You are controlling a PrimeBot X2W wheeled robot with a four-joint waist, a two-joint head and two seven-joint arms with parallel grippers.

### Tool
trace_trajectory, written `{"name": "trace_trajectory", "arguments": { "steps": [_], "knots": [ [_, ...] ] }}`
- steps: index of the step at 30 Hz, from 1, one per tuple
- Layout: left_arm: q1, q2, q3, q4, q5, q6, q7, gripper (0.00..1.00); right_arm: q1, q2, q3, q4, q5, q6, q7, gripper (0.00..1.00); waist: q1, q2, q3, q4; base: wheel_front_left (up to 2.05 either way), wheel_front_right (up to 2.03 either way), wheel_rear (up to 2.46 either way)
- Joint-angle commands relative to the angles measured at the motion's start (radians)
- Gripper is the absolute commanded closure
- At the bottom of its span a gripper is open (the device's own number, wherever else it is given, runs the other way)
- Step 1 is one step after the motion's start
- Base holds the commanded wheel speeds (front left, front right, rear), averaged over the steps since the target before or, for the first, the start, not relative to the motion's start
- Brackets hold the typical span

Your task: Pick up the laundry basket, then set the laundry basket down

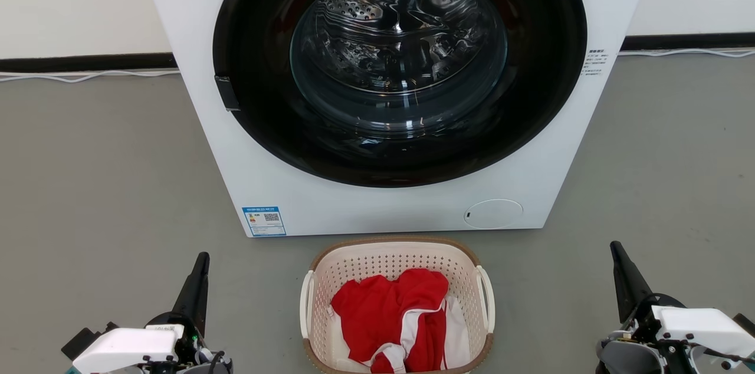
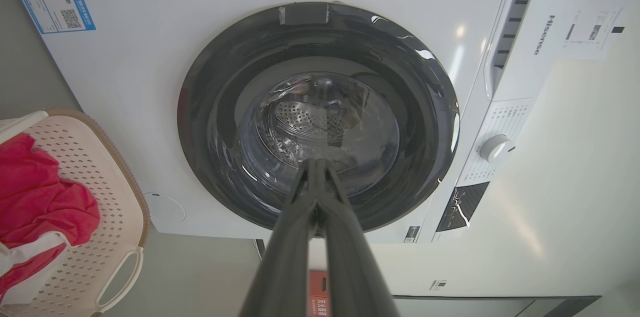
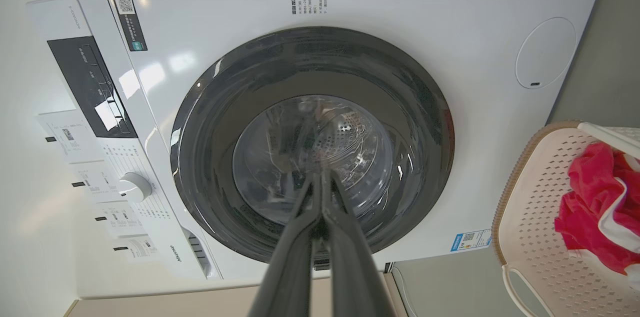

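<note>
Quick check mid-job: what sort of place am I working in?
Probably a laundry area, perhaps a test room: a white front-loading washing machine stands on the grey floor, and the laundry basket holding red and white clothing sits right before it.

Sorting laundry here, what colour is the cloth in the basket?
The cloth is red with white trim; head view shows it best.

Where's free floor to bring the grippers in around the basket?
Bare floor on both sides of the laundry basket, between it and the left gripper and right gripper. Tight behind: narrow strip to the washing machine.
</note>
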Motion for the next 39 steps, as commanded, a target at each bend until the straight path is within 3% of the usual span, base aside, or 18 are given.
{"name": "trace_trajectory", "arguments": {
  "steps": [1, 3, 4, 14, 18, 25, 39],
  "knots": [
    [-0.055, 0.013, 0.031, -0.029, 0.0, -0.007, 0.006, 1.0, -0.041, -0.011, 0.019, -0.029, 0.007, 0.007, 0.008, 1.0, 0.0, 0.0, 0.0, 0.0, 0.0, 0.0, 0.0],
    [-0.055, 0.013, 0.031, -0.029, 0.0, -0.007, 0.006, 1.0, -0.041, -0.011, 0.019, -0.029, 0.007, 0.007, 0.008, 1.0, 0.0, 0.0, 0.0, 0.0, 0.0, 0.0, 0.0],
    [0.0, 0.0, 0.0, 0.0, 0.0, 0.0, 0.0, 0.0, 0.0, 0.0, 0.0, 0.0, 0.0, 0.0, 0.0, 0.0, 0.0, 0.0, 0.0, 0.0, 0.0, 0.0, 0.0],
    [0.01, -0.002, -0.015, 0.019, 0.007, 0.0, -0.023, 0.0, 0.02, 0.002, 0.01, -0.006, -0.005, 0.0, -0.021, 0.0, 0.0022, 0.0, -0.002, 0.0, 0.0, 0.0, 0.0],
    [0.012, -0.002, -0.021, 0.02, 0.011, 0.0, -0.035, 0.0, 0.027, 0.002, 0.017, -0.016, -0.012, 0.0, -0.033, 0.0, 0.0002, 0.0, 0.0, 0.0, 0.0, 0.0, 0.0],
    [0.012, -0.001, -0.032, 0.022, 0.023, -0.001, -0.056, 0.0, 0.033, -0.003, 0.029, -0.024, -0.043, 0.001, -0.054, 0.0, 0.0001, 0.0, 0.001, 0.002, 0.0, 0.0, 0.0],
    [0.014, 0.001, -0.039, 0.03, 0.146, 0.008, -0.097, 0.0, 0.039, -0.009, 0.036, -0.035, -0.265, 0.001, -0.095, 0.0, 0.0001, 0.0, 0.002, 0.006, 0.0, 0.0, 0.0]
  ]
}}
